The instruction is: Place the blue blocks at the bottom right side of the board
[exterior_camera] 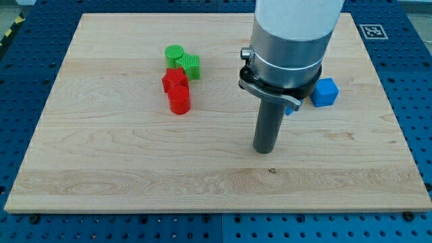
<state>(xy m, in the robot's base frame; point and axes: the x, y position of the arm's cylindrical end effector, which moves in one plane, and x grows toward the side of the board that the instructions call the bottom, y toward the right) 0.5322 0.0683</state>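
A blue cube (325, 92) sits on the wooden board (121, 169) at the view's right, just right of the arm's grey body. A second bit of blue (289, 110) peeks out under the arm's collar; its shape is hidden. My tip (264, 150) rests on the board, below and to the left of the blue cube, apart from it.
A green cylinder (174, 54) and a green ridged block (192, 65) sit at the upper middle-left. A red star-like block (174, 79) and a red cylinder (179, 100) touch just below them. A fiducial marker (372, 31) is at the board's top right corner.
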